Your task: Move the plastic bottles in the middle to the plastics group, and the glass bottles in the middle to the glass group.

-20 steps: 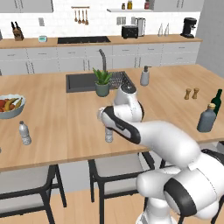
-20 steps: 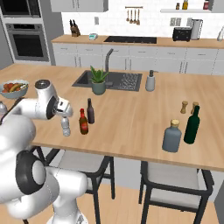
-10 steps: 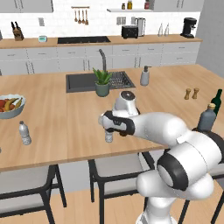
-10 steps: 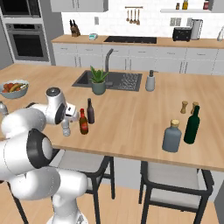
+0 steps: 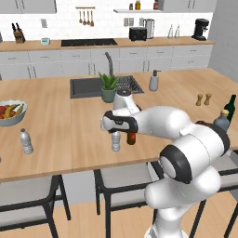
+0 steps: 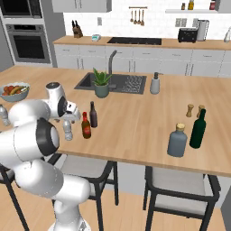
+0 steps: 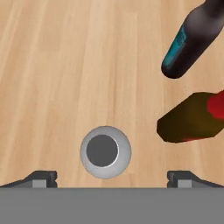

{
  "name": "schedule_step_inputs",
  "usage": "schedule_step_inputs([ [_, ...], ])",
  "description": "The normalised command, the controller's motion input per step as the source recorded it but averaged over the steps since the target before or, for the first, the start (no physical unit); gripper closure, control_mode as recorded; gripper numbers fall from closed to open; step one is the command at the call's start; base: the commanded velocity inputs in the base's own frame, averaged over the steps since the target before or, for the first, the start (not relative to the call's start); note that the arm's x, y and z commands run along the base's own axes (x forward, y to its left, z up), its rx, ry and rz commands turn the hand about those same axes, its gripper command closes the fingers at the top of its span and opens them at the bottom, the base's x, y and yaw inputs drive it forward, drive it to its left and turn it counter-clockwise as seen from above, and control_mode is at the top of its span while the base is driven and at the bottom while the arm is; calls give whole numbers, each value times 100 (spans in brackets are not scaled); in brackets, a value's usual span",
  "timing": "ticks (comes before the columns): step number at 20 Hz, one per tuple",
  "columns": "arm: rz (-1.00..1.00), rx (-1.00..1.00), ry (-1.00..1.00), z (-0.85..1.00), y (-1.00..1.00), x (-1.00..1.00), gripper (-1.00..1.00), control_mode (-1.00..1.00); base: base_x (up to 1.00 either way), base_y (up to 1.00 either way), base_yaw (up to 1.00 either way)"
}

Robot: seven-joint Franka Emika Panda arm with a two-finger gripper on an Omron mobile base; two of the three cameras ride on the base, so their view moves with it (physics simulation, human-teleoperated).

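Observation:
The middle's clear plastic bottle point(image 5: 115, 142) point(image 6: 67, 130) stands upright near the counter's front edge; from above its dark grey cap point(image 7: 105, 152) shows as a round disc. My gripper point(image 5: 114, 126) point(image 6: 67, 118) point(image 7: 112, 178) hangs open straight above it, with the fingertips point(image 7: 41, 178) wide to either side and touching nothing. Just right of it stand the brown bottle with red neck point(image 5: 131, 138) point(image 6: 85, 126) point(image 7: 192, 122) and the near-black bottle with blue label point(image 6: 93, 114) point(image 7: 188, 39). The plastics group's bottle point(image 5: 26, 141) stands far left. The green wine bottle point(image 5: 230, 108) point(image 6: 197, 129) and the grey-blue corked bottle point(image 5: 222, 122) point(image 6: 177, 141) stand far right.
A bowl of fruit point(image 5: 10, 111) point(image 6: 14, 90) sits at the counter's left end. A potted plant point(image 5: 109, 87) and the sink point(image 5: 86, 87) lie behind the bottles. Salt and pepper shakers point(image 5: 203, 99) and a soap dispenser point(image 5: 154, 81) stand further right. Stools stand under the front edge.
The arm has shifted a little and the hand is still over the clear plastic bottle. The bottles have not moved.

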Motion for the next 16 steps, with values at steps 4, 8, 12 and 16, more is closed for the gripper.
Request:
schedule_step_inputs([
  [4, 0, 0, 0, -21, 0, 7, -100, -100, 0, 0, 0],
  [8, 0, 0, 0, -19, 0, 3, -100, -100, 0, 0, 0],
  [12, 0, 0, 0, -8, 0, 3, -100, -100, 0, 0, 0],
  [16, 0, 0, 0, -14, 0, 3, -100, -100, 0, 0, 0],
])
